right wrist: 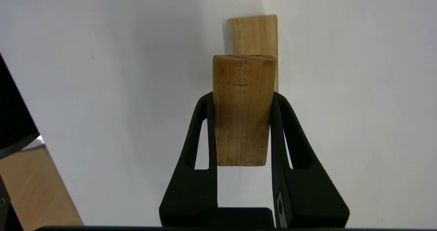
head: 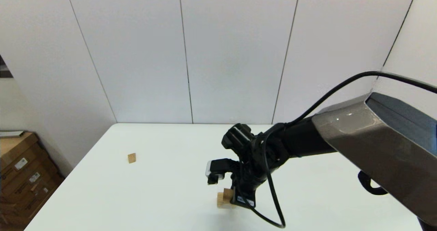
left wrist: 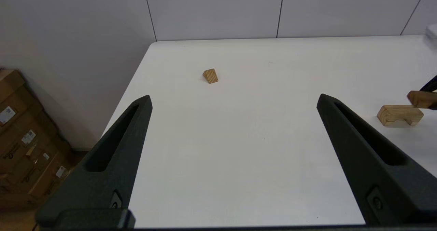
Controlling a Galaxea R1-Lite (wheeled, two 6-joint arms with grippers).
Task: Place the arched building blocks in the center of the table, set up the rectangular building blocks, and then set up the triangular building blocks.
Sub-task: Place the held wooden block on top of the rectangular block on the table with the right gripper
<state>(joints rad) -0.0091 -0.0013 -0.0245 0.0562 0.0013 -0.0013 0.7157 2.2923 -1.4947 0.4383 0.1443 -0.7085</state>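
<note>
right gripper [right wrist: 243, 128] clamped on rectangular building blocks [right wrist: 243, 109], held just above arched building blocks [right wrist: 254, 36] near table [head: 164, 190] centre, long axes about parallel | left gripper [left wrist: 234, 103] wide, idle, nearer triangular building blocks [left wrist: 210, 76] at far left | count: arch 1, bar 1, wedge 1

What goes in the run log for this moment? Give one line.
right gripper: shut on rectangular block, above arched block | triangular block: apart, untouched | left gripper: open, idle

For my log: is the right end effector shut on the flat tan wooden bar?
Shut: right end effector clamps flat tan wooden bar on both sides.
</note>
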